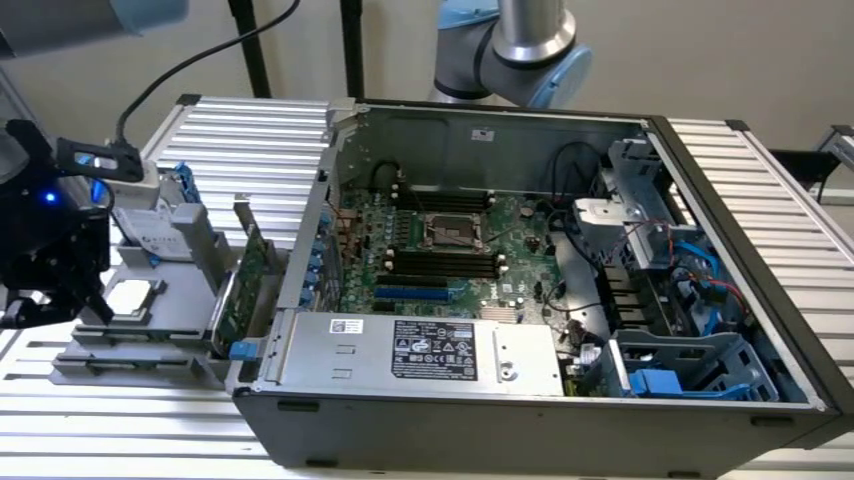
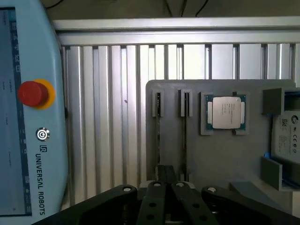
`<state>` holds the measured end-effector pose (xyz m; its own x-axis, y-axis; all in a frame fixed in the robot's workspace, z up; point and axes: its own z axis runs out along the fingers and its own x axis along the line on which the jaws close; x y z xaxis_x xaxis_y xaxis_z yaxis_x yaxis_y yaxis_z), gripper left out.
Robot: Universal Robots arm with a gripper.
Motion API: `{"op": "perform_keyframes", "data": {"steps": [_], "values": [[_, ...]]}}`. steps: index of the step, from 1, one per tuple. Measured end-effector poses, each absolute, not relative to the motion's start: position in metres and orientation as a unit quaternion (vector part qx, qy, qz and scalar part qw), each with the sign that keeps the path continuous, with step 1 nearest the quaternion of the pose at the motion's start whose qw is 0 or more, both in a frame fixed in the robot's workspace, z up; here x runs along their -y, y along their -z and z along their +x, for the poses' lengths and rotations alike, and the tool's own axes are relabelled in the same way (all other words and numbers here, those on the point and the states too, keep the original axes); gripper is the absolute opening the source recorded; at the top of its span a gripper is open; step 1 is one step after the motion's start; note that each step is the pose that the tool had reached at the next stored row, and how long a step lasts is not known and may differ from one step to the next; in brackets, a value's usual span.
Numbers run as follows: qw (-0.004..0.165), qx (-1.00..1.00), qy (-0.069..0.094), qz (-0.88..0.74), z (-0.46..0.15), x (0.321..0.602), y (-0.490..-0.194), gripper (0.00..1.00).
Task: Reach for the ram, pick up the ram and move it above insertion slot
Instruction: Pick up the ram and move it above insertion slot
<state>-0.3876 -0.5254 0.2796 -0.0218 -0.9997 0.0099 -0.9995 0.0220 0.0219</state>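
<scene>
Over grey tray [image 2: 225,161] edge, exterior view's left: jaws closed together, near two ram sticks [image 2: 158,105] seated on edge.

The counter [image 1: 254,130] under the computer case [image 1: 534,425] is ribbed bare aluminium with a dull silver sheen; the case's shell is dark matt painted metal, its power supply [image 1: 334,350] plain grey sheet metal. Beside the case, the holder tray [image 2: 225,159] is smooth matt grey plastic, its processor [image 2: 223,112] capped in satin metal, and the gripper [image 2: 167,185] is matt black with bright screw heads.
</scene>
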Motion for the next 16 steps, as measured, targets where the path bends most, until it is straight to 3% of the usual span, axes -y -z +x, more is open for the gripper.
{"op": "perform_keyframes", "data": {"steps": [10, 13, 15, 16], "values": [[0.019, 0.714, 0.012, 0.7, -0.3853, 0.5254, -0.2766, 0.11], [0.019, 0.714, 0.012, 0.7, -0.3853, 0.5254, -0.2766, 0.18], [0.019, 0.714, 0.012, 0.7, -0.3853, 0.5254, -0.2766, 0.3], [0.019, 0.714, 0.012, 0.7, -0.3853, 0.5254, -0.2764, 0.3]]}}
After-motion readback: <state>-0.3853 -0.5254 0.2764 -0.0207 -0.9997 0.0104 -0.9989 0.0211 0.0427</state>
